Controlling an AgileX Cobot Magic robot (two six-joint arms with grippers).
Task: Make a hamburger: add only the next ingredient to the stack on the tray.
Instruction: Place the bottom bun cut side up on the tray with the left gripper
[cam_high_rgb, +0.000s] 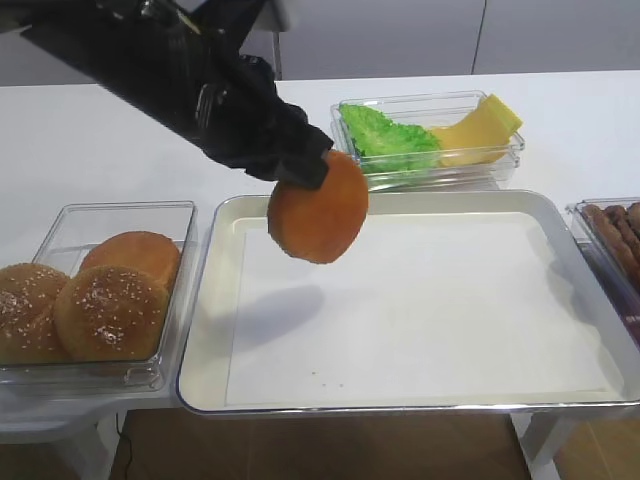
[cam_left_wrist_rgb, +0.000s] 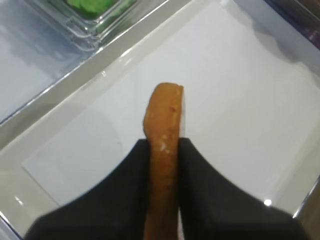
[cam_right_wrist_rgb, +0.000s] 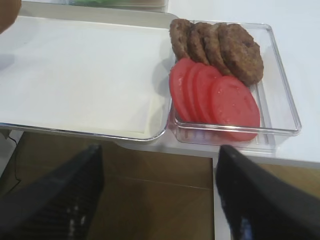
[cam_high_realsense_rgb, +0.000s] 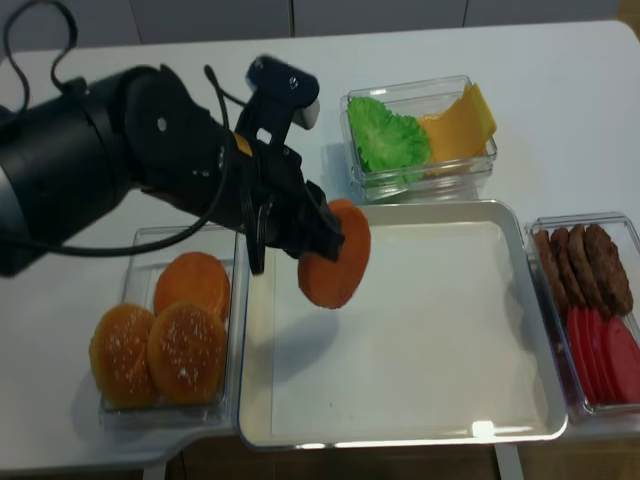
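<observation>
The bun bottom (cam_left_wrist_rgb: 162, 130) stood on edge, clamped in the left gripper (cam_left_wrist_rgb: 162, 150), tray (cam_high_rgb: 215, 330) beneath; right gripper's (cam_right_wrist_rgb: 160, 195) fingers stood apart.

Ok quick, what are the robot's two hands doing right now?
Left gripper: closed on the bun bottom, holding it on edge above the tray.
Right gripper: open, holding nothing.

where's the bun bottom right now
The bun bottom hangs on edge, clamped in the left gripper, above the tray's back-left corner in the exterior high view.
</observation>
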